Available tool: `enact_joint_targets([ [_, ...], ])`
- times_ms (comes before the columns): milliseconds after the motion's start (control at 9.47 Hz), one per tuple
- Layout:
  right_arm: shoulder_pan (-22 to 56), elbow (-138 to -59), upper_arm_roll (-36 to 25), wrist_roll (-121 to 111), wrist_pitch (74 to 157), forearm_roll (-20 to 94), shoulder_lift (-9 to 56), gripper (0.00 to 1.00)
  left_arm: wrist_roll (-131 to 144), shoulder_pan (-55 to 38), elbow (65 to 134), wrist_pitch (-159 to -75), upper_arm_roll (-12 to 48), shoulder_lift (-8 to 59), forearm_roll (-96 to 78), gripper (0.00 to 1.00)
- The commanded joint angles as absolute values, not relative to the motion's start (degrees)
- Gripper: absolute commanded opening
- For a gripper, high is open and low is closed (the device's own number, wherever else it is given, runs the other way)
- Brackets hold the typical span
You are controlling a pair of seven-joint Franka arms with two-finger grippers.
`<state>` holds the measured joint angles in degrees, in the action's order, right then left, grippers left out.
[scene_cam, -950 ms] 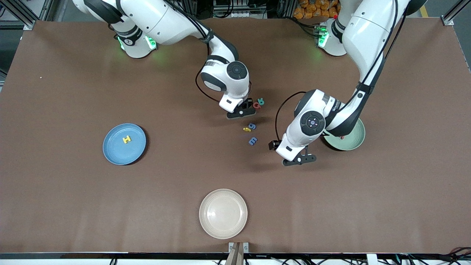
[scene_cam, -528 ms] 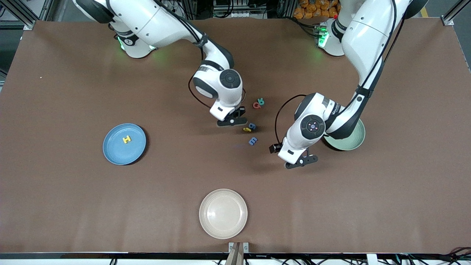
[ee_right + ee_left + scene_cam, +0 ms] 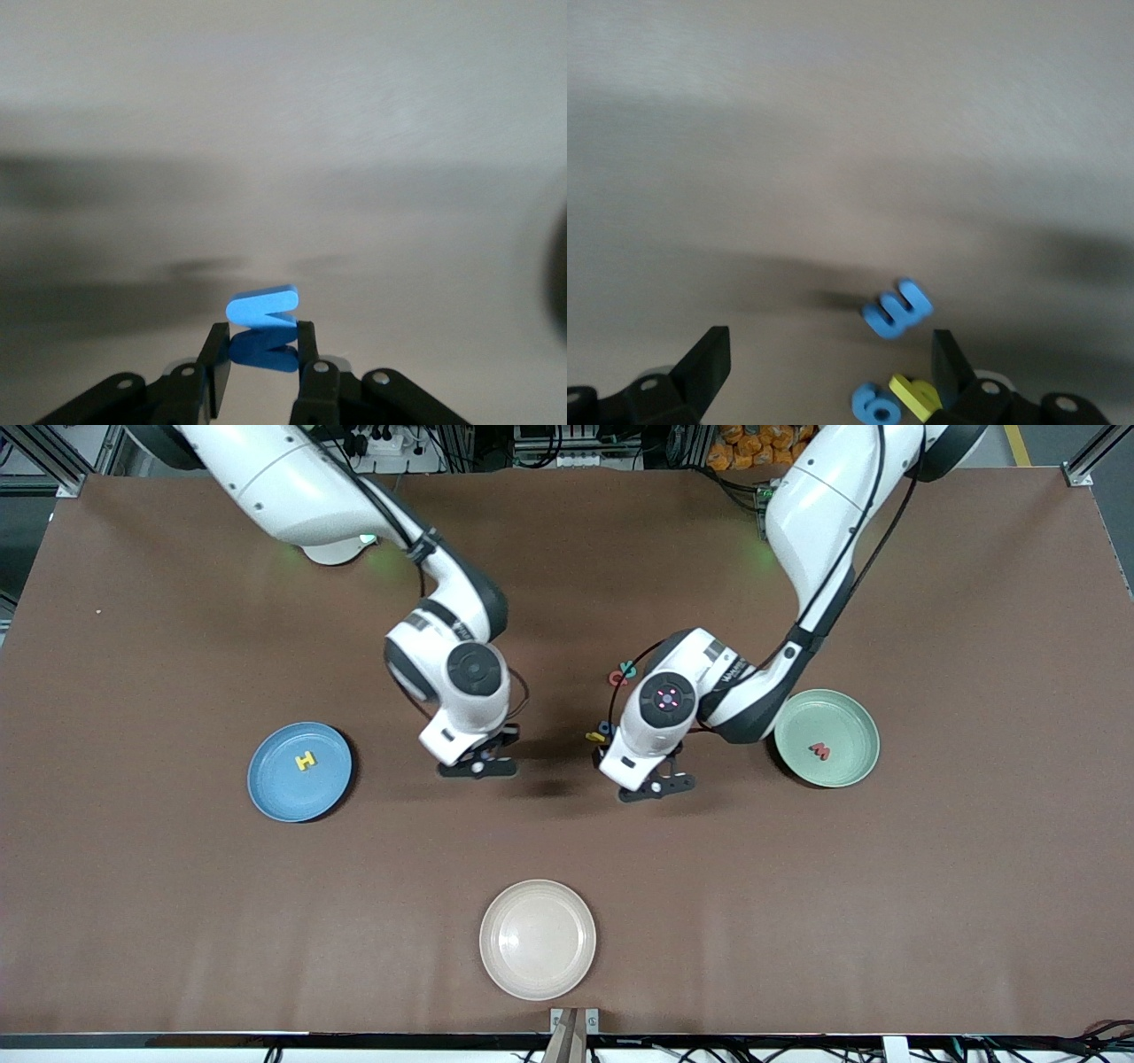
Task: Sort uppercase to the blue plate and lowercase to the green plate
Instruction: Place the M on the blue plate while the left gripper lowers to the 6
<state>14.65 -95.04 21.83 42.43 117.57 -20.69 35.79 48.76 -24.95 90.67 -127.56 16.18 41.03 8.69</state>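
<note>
**Blue capital M rides in right gripper above the tabletop**

A blue capital M [image 3: 262, 307] sits clamped between the fingers of the right gripper [image 3: 479, 765], which hangs over bare brown tabletop [image 3: 177, 886] between the blue plate [image 3: 275, 788] and the middle of the table. The yellow H [image 3: 305, 761] lies on the blue plate toward the right arm's end.

The left gripper [image 3: 656, 784], fingers spread wide and holding nothing, hovers over the loose letters at the table's middle. Its wrist view shows the small blue m [image 3: 897, 309] lying flat between the fingers, with the blue g [image 3: 876, 405] and the little yellow letter [image 3: 914, 396] touching each other just beside it. In the front view the red Q [image 3: 617, 678] and the teal letter [image 3: 628, 668] lie together, farther from the camera than that cluster.

The red w [image 3: 819, 751] rests in the green plate [image 3: 855, 766] toward the left arm's end. A cream plate [image 3: 538, 974] stands nearest the front camera.
</note>
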Motion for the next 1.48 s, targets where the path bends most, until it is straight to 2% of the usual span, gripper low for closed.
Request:
enact_joint_targets([
  [0, 8.3, -92.5, 22.7, 35.4, 113.3, -20.6, 35.4, 0.00, 45.9, -27.1, 89.4, -127.1, 15.8, 42.2, 14.7, 1.00],
  [528, -2.8, -91.5, 22.2, 23.7, 108.3, -21.4, 35.4, 0.00, 51.6, -34.4, 91.2, -126.7, 15.8, 44.6, 14.4, 1.00],
  [845, -10.4, -91.6, 22.1, 19.2, 105.8, -21.4, 36.8, 0.00, 50.9, -34.4, 91.2, -126.7, 15.8, 45.7, 14.5, 1.00],
  [1056, -12.2, -91.7, 22.1, 19.2, 105.7, -21.3, 37.4, 0.00, 49.7, -33.9, 91.3, -126.2, 15.8, 45.5, 14.5, 1.00],
  [1162, -12.3, -91.6, 21.7, 19.3, 105.8, -21.4, 37.7, 0.35, 49.1, -33.9, 91.8, -125.2, 15.8, 45.4, 14.5, 1.00],
  [1267, -12.4, -91.5, 20.7, 19.9, 106.1, -21.3, 38.0, 0.99, 48.3, -33.8, 91.9, -125.1, 15.8, 45.3, 14.5, 1.00],
  [1373, -12.4, -91.5, 20.5, 19.9, 106.4, -21.0, 38.6, 1.00, 48.3, -33.7, 91.8, -125.1, 15.8, 45.3, 14.5, 1.00],
])
